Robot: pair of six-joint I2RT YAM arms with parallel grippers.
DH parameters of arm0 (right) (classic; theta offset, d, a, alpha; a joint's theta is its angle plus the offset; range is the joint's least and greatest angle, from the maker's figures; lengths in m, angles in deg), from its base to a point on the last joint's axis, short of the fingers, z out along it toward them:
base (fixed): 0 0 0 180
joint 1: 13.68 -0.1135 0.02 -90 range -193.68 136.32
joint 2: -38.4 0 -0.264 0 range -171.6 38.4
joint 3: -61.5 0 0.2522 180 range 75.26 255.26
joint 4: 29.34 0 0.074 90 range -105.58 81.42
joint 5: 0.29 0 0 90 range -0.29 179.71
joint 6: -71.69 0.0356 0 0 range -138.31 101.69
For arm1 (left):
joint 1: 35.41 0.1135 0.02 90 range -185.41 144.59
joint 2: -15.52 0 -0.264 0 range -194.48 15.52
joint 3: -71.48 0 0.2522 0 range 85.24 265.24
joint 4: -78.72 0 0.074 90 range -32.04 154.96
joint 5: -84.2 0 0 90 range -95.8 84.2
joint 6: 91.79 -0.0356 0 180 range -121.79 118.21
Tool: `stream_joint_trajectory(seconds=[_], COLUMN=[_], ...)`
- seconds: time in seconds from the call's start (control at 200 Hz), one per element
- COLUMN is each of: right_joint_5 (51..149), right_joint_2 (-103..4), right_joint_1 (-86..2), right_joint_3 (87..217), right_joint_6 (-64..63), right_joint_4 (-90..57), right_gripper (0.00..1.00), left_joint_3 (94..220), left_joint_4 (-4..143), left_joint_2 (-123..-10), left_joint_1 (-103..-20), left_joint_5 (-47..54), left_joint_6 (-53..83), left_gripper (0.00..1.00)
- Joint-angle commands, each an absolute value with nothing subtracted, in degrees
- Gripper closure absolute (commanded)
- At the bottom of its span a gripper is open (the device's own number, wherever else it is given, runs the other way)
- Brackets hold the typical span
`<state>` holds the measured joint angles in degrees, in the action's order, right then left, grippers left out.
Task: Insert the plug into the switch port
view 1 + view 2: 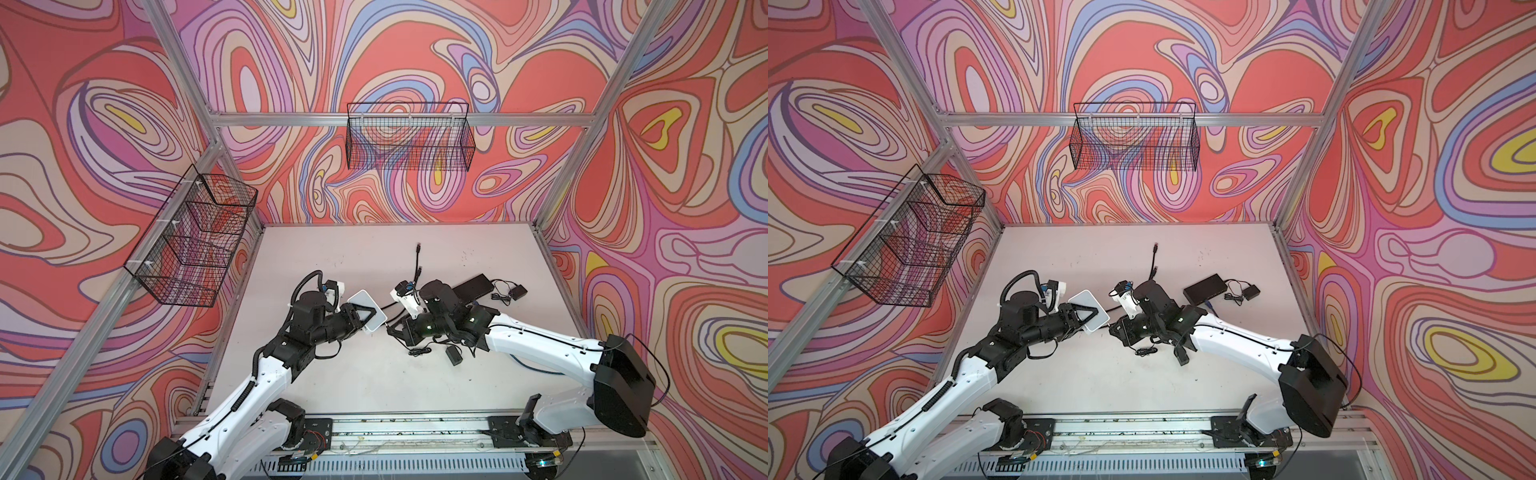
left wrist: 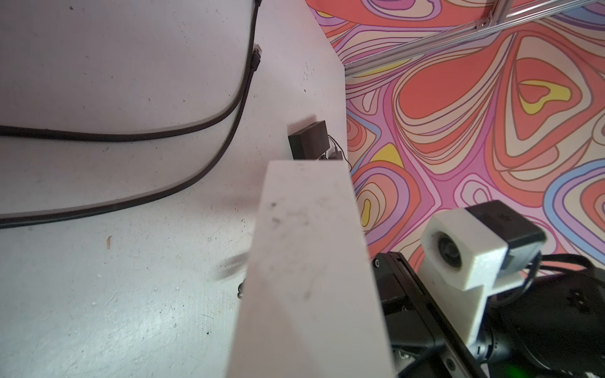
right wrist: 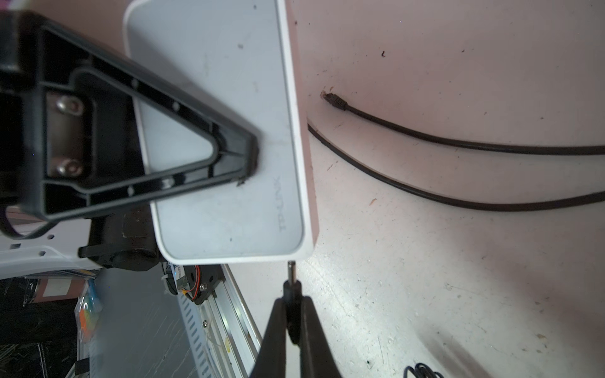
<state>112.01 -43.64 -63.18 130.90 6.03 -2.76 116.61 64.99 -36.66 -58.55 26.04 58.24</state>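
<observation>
My left gripper [image 1: 362, 314] is shut on the white switch [image 1: 369, 308], holding it tilted above the table; its black finger [image 3: 147, 131] lies across the top face of the switch [image 3: 229, 98]. In the left wrist view the switch [image 2: 304, 261] hides the jaws. My right gripper [image 3: 292, 299] is shut on the black barrel plug [image 3: 292, 289]. The plug's metal tip meets the switch's side near a corner. The port itself is hidden, so I cannot tell how far the tip is in. In a top view the right gripper [image 1: 1111, 329] sits just right of the switch [image 1: 1089, 309].
Two black Ethernet cables [image 3: 425, 137] curve across the table beyond the switch. A black box [image 1: 473, 286] and a power adapter [image 1: 517, 292] lie at the right, another adapter [image 1: 454, 356] under the right arm. Wire baskets [image 1: 409, 137] [image 1: 195, 237] hang on the walls.
</observation>
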Motion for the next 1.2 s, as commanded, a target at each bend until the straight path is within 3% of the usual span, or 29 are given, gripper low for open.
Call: stream_joint_trajectory(seconds=[0.0, 1.197], right_joint_5=[112.12, 112.64], right_joint_2=[-43.09, -43.48], right_joint_1=[-63.61, -64.36], right_joint_3=[130.65, 131.60], right_joint_6=[6.95, 7.48], right_joint_4=[-4.13, -5.01], right_gripper=[1.00, 1.00], left_joint_3=[118.70, 116.17], left_joint_4=[69.57, 72.45], left_joint_2=[-37.07, -38.71], left_joint_1=[-58.12, -58.13], left_joint_5=[27.80, 28.56], left_joint_6=[57.43, 57.61], left_gripper=[0.85, 0.85])
